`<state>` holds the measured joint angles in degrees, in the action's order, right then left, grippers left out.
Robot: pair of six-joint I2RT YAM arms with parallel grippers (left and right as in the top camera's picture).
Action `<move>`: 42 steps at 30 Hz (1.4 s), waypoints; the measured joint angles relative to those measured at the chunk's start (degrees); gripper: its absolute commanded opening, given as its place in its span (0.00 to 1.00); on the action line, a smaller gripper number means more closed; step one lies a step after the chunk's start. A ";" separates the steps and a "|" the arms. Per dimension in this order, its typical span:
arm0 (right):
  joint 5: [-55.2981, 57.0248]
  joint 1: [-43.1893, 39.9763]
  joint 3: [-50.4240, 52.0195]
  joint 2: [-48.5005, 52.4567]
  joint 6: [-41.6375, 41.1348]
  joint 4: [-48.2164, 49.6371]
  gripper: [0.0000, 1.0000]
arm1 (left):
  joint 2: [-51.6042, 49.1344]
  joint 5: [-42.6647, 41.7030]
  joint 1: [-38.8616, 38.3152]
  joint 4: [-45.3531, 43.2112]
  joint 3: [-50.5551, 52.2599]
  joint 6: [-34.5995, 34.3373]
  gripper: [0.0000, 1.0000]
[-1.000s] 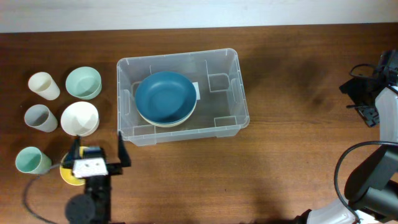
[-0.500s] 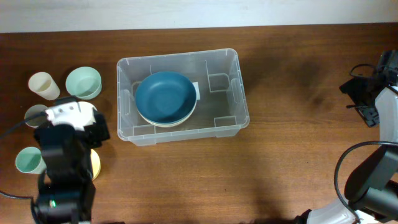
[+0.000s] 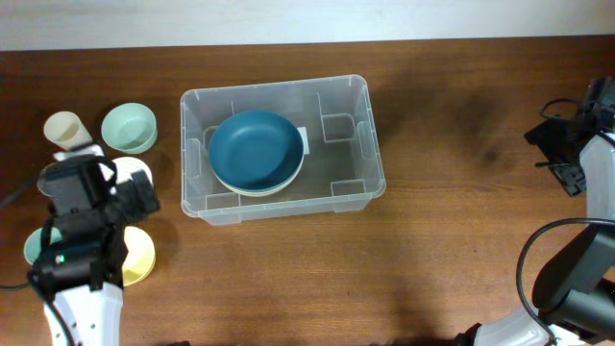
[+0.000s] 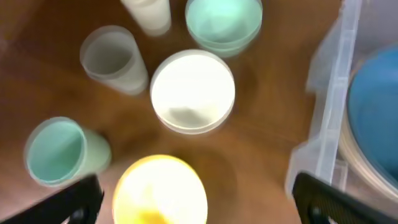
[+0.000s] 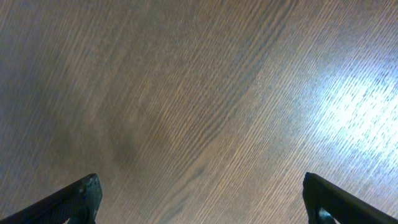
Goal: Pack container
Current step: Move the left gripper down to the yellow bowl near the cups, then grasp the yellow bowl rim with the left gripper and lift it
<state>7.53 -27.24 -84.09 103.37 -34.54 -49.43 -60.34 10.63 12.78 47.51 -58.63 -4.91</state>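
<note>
While the two black fingers (image 4: 79,202) of the left gripper (image 4: 199,202) sit in the bottom corners of its wrist view, a wide gap lies between them, so the jaws stand fully apart and hold nothing. Between them, low in that frame, is a yellow bowl (image 4: 160,190). Above it, at centre, is a white bowl (image 4: 193,92), with a mint bowl (image 4: 224,22) at the top edge. A grey cup (image 4: 114,59) stands at upper left, a cream cup (image 4: 148,12) at the top, and a mint cup (image 4: 59,151) at lower left.

The right gripper (image 5: 205,199) is likewise spread wide and empty, with only bare wooden table (image 5: 199,93) below it. It sits at the right edge of the overhead frame, well apart from everything else.

The container (image 3: 279,94) stands upright just left of centre in the overhead frame, to the right of the cups and bowls. In its left half a blue bowl (image 3: 256,149) is nested in a pale bowl (image 3: 261,190). A white label (image 3: 306,140) peeks out at the blue bowl's right edge; its writing cannot be read.
</note>
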 measured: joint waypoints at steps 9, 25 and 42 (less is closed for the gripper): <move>0.00 0.00 0.00 0.00 0.02 0.00 0.99 | -6.54 -0.59 2.40 10.16 0.00 -10.73 1.00; 0.00 0.00 0.00 0.00 0.02 0.00 0.99 | -18.51 0.98 2.64 15.02 1.44 -18.40 0.99; 0.00 0.00 0.00 0.00 0.00 0.00 0.99 | -34.16 0.57 5.31 3.63 3.61 -19.85 0.89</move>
<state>7.53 -27.24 -84.09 103.37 -34.54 -49.43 -94.50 11.20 18.09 51.13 -55.02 -24.75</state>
